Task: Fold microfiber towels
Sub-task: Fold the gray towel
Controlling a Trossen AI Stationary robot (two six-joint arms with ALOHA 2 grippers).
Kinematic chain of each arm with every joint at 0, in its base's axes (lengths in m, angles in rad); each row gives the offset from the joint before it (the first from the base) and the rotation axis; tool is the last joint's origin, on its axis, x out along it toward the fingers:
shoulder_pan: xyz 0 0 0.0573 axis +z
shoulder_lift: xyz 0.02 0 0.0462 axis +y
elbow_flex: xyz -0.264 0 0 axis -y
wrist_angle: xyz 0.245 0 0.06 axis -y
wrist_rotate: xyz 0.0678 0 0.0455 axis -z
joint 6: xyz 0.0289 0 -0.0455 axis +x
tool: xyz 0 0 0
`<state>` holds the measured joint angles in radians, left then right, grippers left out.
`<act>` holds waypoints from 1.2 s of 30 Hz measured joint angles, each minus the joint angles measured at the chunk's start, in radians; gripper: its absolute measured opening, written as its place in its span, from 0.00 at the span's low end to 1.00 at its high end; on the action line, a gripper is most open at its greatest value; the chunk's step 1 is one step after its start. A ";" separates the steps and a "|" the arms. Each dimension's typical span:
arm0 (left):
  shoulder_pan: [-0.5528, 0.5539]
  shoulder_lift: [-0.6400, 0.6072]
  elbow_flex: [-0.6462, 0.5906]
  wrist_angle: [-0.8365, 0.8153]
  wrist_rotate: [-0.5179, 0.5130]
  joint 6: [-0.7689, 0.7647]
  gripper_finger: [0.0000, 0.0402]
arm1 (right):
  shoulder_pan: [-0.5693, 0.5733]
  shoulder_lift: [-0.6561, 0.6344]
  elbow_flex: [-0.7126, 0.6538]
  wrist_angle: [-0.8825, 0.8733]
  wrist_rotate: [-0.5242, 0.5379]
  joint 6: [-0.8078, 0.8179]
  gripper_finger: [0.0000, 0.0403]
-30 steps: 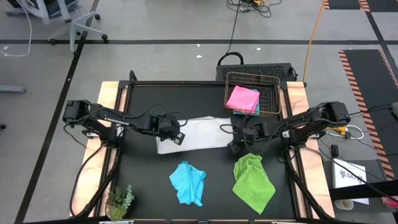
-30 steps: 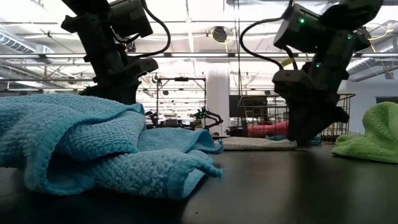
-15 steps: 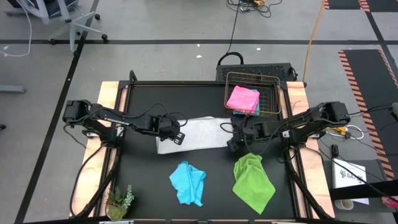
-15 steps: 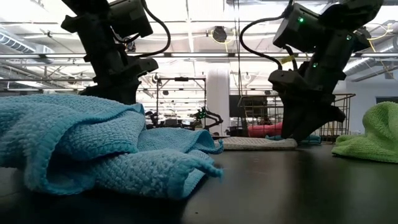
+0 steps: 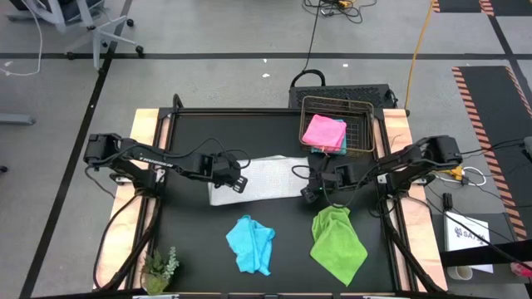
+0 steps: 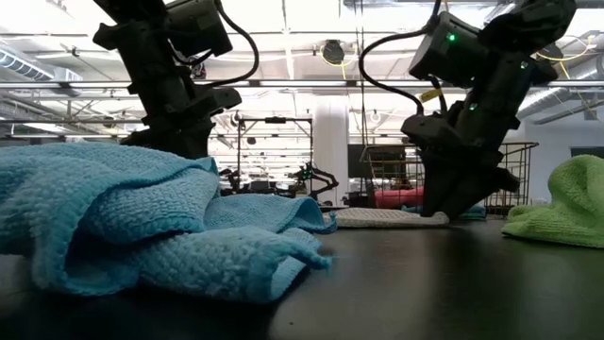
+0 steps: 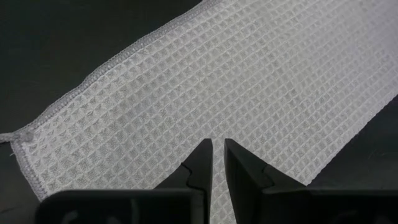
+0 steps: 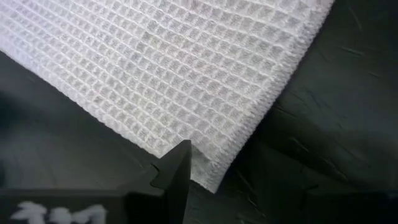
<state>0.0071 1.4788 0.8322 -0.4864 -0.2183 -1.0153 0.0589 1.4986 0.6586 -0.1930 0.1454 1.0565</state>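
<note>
1. A robotics lab or industrial test hall, not a home.
2. The black surface (image 5: 191, 249) stands on a grey concrete floor (image 5: 208, 33) marked with tape lines, cables (image 5: 316, 33) trailing across it.
3. A rolling chair base (image 5: 104, 37) stands beyond the surface's far left corner.
4. The low view shows exposed ceiling beams (image 6: 311, 87) and bright strip lighting.

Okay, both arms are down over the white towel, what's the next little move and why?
Probably lift the near edge and carry it over to fold. The left gripper looks nearly closed above the white towel, and the right gripper sits at its opposite end, one finger on the corner. The towel lies flat between them.
</note>
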 joint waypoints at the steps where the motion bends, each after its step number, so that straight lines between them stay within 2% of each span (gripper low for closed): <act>1: 0.000 0.000 0.000 0.004 0.000 0.000 0.10 | 0.000 0.000 0.000 0.004 0.003 -0.003 0.38; 12: 0.000 0.000 0.000 0.012 -0.001 0.001 0.10 | 0.001 0.003 0.000 0.011 0.039 0.005 0.36; 15: 0.000 0.000 0.000 0.012 -0.001 0.000 0.10 | 0.000 0.003 -0.002 0.006 0.042 0.005 0.28; 21: 0.000 0.000 0.000 0.012 -0.001 0.000 0.10 | -0.001 0.005 -0.003 0.004 0.045 -0.036 0.03; 29: 0.000 0.000 0.000 0.012 0.001 0.004 0.10 | -0.002 -0.006 -0.003 0.006 0.014 -0.036 0.00; 36: 0.000 0.000 0.000 0.013 0.006 0.008 0.10 | -0.001 -0.092 -0.004 -0.026 0.012 -0.039 0.00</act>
<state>0.0071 1.4788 0.8322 -0.4738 -0.2119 -1.0069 0.0578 1.4061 0.6544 -0.2189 0.1574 1.0176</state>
